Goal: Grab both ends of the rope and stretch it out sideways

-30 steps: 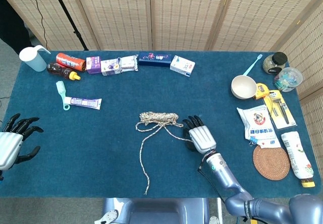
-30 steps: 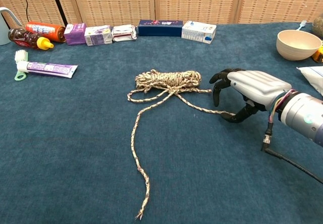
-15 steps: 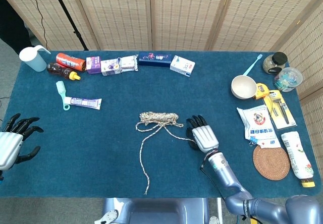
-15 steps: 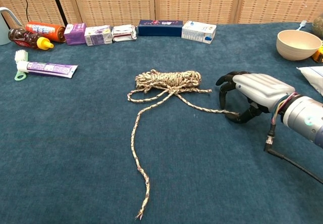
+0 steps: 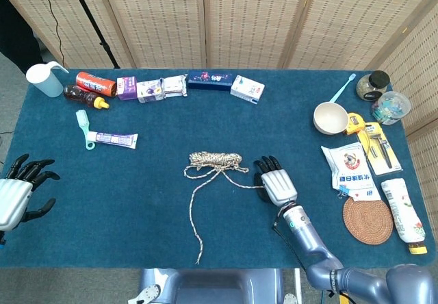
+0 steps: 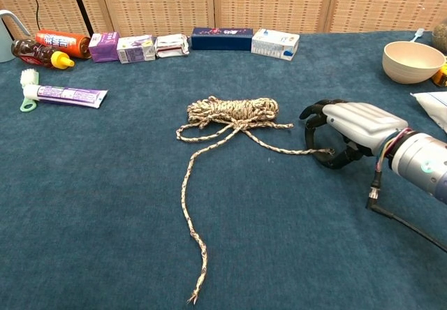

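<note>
The speckled rope lies mid-table as a coiled bundle (image 5: 215,159) (image 6: 234,109). One loose end (image 5: 199,259) (image 6: 193,298) trails toward the front edge. The other end (image 6: 323,152) runs right along the cloth to my right hand (image 5: 276,183) (image 6: 349,132). That hand arches palm-down over this end, fingers (image 6: 308,134) curved to the table and the thumb below, with the rope's tip between them, off the cloth. My left hand (image 5: 17,191) hovers at the table's left edge, far from the rope, with its fingers spread and nothing in it. The chest view does not show it.
Boxes, bottles and a white jug (image 5: 44,79) line the back left, with a toothpaste tube (image 5: 113,138) in front. A bowl (image 5: 330,118) (image 6: 412,60), packets, a cork coaster (image 5: 368,220) and jars crowd the right side. The blue table cloth (image 5: 123,201) spans it all.
My right hand has slid slightly right and settled lower over the rope's right end, fingers curving closer round it. That end has shifted with the hand; the rest of the rope and left hand have not moved.
</note>
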### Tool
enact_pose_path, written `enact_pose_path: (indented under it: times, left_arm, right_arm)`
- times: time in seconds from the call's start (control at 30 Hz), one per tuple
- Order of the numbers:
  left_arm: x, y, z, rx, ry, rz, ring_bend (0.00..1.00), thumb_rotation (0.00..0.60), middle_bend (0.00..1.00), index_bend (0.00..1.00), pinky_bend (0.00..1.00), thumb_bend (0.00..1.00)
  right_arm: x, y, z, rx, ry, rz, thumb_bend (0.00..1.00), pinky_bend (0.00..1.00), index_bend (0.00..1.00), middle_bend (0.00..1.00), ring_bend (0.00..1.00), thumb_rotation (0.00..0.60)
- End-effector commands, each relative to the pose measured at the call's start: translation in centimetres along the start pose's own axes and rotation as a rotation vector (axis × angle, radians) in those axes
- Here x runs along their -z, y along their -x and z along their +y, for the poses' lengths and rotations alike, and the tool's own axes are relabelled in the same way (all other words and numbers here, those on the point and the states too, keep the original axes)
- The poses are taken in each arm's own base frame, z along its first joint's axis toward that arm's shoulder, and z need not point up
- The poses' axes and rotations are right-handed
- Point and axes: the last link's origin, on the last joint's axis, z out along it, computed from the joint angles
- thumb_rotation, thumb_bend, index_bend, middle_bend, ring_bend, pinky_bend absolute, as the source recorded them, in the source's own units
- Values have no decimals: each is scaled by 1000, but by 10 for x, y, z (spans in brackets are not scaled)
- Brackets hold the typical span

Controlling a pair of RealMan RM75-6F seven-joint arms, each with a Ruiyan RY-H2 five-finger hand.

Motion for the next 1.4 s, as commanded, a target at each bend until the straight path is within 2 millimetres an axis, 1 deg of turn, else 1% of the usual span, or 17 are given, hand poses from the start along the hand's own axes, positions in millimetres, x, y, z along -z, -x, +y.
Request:
enact_pose_path:
  times: [0.03, 0.47, 0.6, 0.7, 0.83, 1.07, 1.2, 1.3, 1.4]
  left_arm:
    - [0, 0, 0, 0, -1, 1, 156, 600, 194, 364, 0, 280]
    - [1, 0, 0, 0, 2, 2, 152, 600, 194, 364, 0, 280]
    - [0, 1, 2, -5, 14, -3, 152, 600, 194, 364, 0, 280]
    - [-2, 1, 9, -12, 50, -4, 152, 600, 194, 364, 0, 280]
    - [-5, 4, 20, -28, 117, -21, 152, 600, 194, 364, 0, 280]
    - [-11, 15, 48, -73, 281, -86, 155, 600, 194, 374, 0, 280]
    - [-18, 22, 68, -106, 382, -118, 156, 600, 194, 377, 0, 280]
    - [-26, 29, 87, -131, 470, -139, 145, 600, 194, 379, 0, 280]
    - [-31, 34, 98, -144, 512, -153, 120, 600, 194, 379, 0, 280]
  right_arm:
    - [1, 1, -1, -2, -3, 1, 496, 0, 510, 159, 10, 600]
    - [0, -2, -5, -11, -15, 14, 515, 0, 554, 202, 55, 600]
    - [1, -3, -6, -17, -19, 14, 514, 0, 557, 205, 58, 600]
    - [3, -4, -8, -22, -24, 17, 515, 0, 560, 207, 60, 600]
    - [3, -4, -7, -27, -19, 12, 515, 0, 560, 208, 63, 600]
    - [5, -3, -8, -30, -18, 11, 514, 0, 561, 208, 67, 600]
    - [6, -3, -9, -29, -21, 12, 514, 0, 561, 209, 69, 600]
    - [6, -2, -10, -32, -22, 12, 515, 0, 561, 210, 70, 600]
    - [6, -1, -11, -37, -21, 13, 515, 0, 561, 210, 71, 600]
